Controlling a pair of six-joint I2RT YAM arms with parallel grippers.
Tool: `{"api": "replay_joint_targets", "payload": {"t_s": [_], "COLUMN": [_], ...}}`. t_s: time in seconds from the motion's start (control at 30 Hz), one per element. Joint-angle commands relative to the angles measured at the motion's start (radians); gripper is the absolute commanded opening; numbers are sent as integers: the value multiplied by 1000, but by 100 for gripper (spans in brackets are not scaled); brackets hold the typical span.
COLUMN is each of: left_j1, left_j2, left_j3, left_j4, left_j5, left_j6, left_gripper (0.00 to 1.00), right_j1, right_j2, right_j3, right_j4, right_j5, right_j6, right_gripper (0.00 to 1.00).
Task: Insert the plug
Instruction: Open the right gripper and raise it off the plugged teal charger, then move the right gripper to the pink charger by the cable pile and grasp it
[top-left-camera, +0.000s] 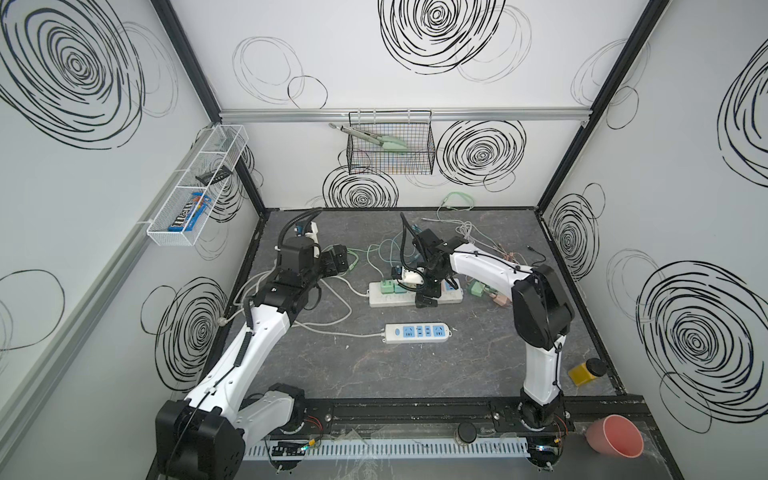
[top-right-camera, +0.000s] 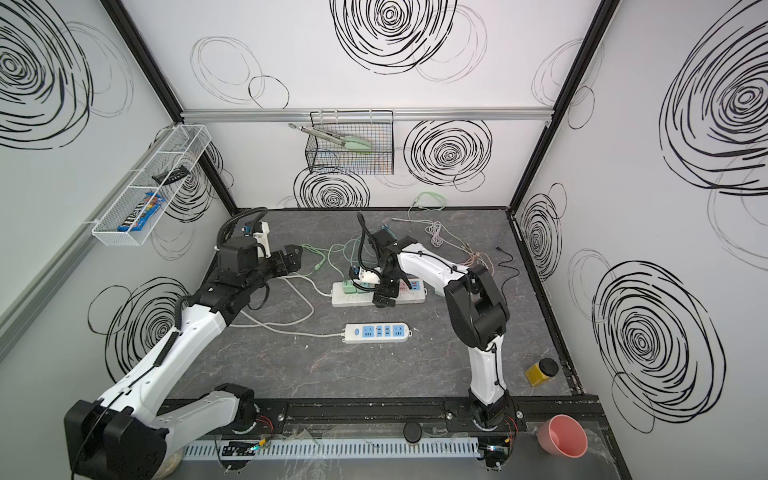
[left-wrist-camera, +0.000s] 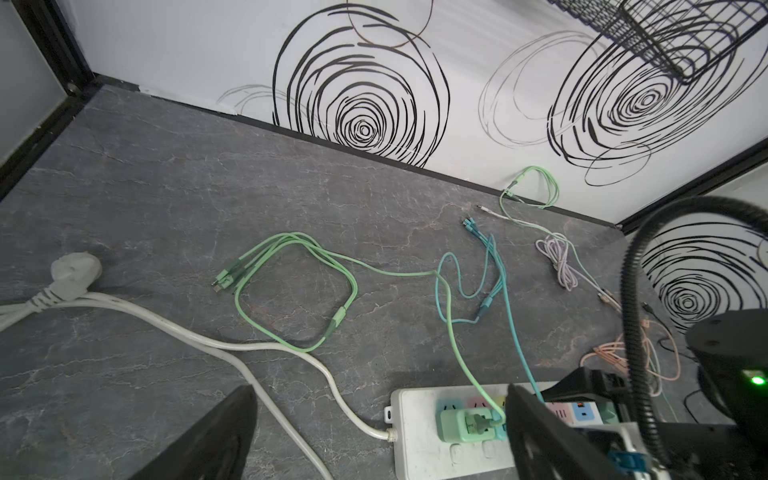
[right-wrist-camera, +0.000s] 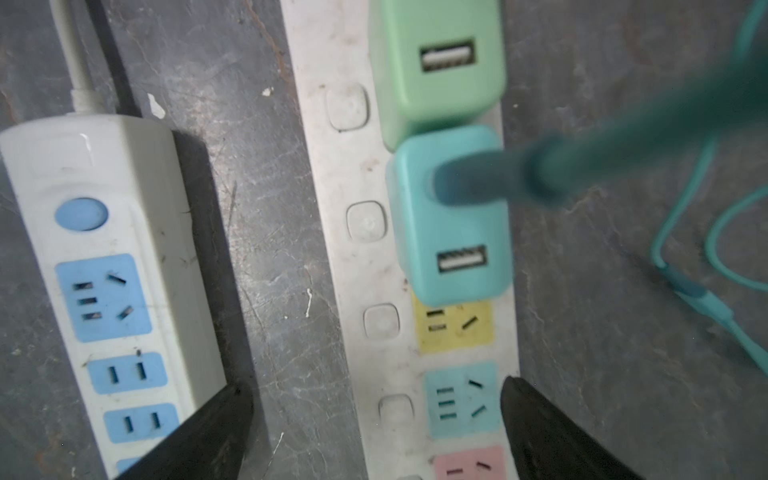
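Teal plug (right-wrist-camera: 451, 232) — right gripper (right-wrist-camera: 374, 386) wide, apart

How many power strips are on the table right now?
2. The blue-socket strip lies near the front; the multicoloured strip lies behind it, partly under the right hand. More may be hidden.

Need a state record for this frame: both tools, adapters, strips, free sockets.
left tool: open, empty, off to the left of the long strip
right tool: open, empty, above the long strip, straddling it at the teal socket
teal adapter: appears seated in the long strip; teal cable in one USB port, other port free
green adapter: plugged in beside it, visible USB port empty
free sockets: yellow socket, teal socket, pink socket
short strip: alongside, nothing plugged in
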Motion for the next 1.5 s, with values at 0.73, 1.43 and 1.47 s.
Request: {"api": "replay_joint_targets", "payload": {"t_s": [0.73, 1.43, 1.47], "left_j1": [-353, -352, -352], "left_j2": [138, 155, 152], "left_j3": [125, 132, 131], "left_j4": [167, 174, 171], "left_j5": [-309, -359, -361], "left_j6": [138, 217, 217], "left_gripper": [96, 96, 96], "right_j1": [-573, -410, -397], "right_j2": [-615, -305, -296], "right_j3": [-664, -556, -549], "right_j4": [652, 487, 484], "right_j5": [7, 259, 289], "right_j6": [1176, 1128, 1121], "right_gripper": [90, 52, 52]}}
